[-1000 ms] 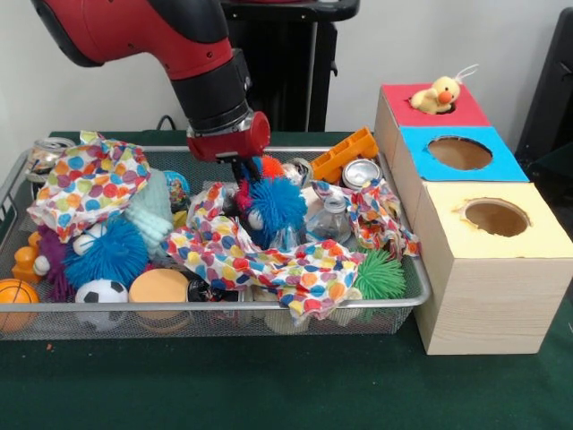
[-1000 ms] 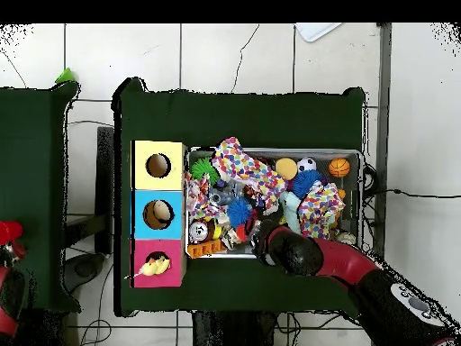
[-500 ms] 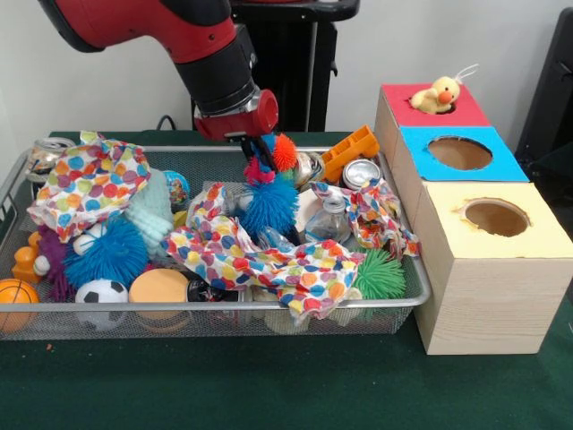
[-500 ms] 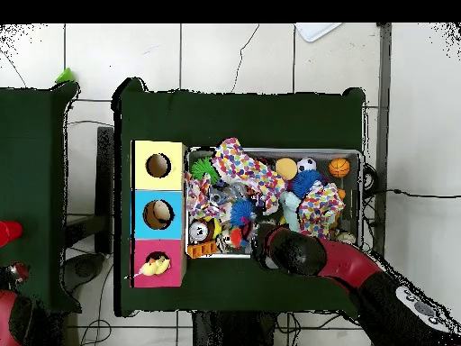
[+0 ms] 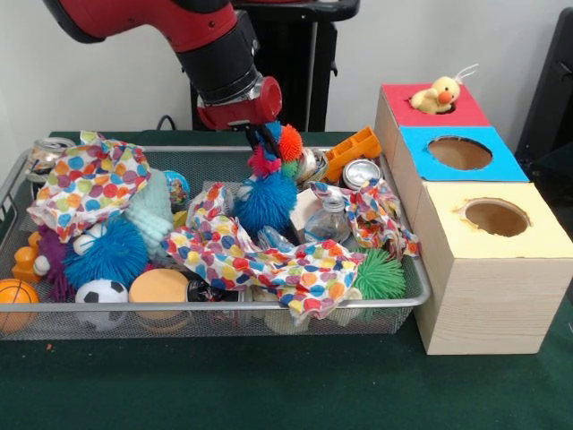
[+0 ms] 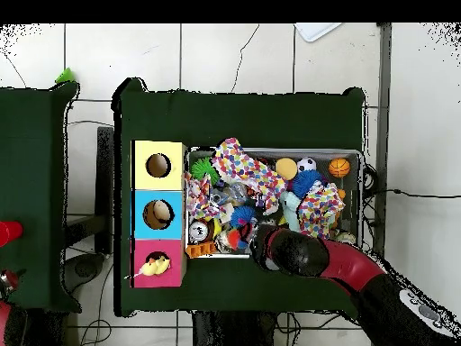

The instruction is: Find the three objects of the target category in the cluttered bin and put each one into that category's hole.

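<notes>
I see a spiky, multicoloured rubbery toy [image 5: 273, 170], blue at its fuzzy round body with pink, orange and teal tufts above, in the far middle of the wire mesh bin [image 5: 394, 309], its upper tufts lifted but its blue bulk still resting on the items beneath. My pincer [image 5: 265, 141] is clenched on the toy's upper tufts, the red and black arm [image 5: 206, 45] slanting down to it from the upper left in the front view. In the overhead view the same toy [image 6: 239, 216] sits just beside the arm's dark wrist. Below and around it lies a crumpled cloth printed with coloured dots [image 5: 260, 260], draped across the middle of the bin, and a second dotted cloth [image 5: 89, 179] is heaped at the left end. A clear plastic bottle [image 5: 329, 219] and a metal can [image 5: 361, 172] sit right of the toy, with an orange plastic block [image 5: 345, 152] tilted against the far rim. Nearer the front I see a green spiky ball [image 5: 380, 273], a blue spiky ball [image 5: 107, 251], a smooth orange ball [image 5: 159, 288], a small football [image 5: 101, 292] and a tiny basketball [image 5: 16, 296]. To the right of the bin, on the green surface [image 5: 269, 385], stands a wooden box [image 5: 483, 305] with three round holes in red, blue and yellow tops; a yellow plush duck [image 5: 436, 94] rests in the red one.
</notes>
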`<state>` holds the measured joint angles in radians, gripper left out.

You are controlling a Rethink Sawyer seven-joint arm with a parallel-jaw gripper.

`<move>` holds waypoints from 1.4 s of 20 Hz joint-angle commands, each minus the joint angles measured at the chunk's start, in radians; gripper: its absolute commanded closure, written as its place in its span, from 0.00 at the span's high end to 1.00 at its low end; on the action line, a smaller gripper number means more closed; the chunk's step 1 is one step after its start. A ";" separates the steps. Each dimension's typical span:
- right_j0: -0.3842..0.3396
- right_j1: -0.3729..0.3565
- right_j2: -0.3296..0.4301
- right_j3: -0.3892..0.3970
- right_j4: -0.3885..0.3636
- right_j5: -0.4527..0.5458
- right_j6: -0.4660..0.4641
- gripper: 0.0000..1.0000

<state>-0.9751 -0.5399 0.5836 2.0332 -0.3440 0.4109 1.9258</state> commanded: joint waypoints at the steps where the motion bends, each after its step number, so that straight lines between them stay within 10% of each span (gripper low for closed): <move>1: 0.013 0.001 0.072 0.061 0.057 0.189 -0.030 0.00; 7: 0.040 -0.037 0.005 0.035 -0.004 0.306 -0.092 0.00; 17: 0.071 0.005 -0.190 -0.132 -0.349 0.482 -0.222 0.00; 28: 0.038 0.020 -0.162 -0.186 -0.510 0.499 -0.237 0.00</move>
<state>-0.9214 -0.5475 0.4421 1.9920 -0.7595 0.8270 1.9256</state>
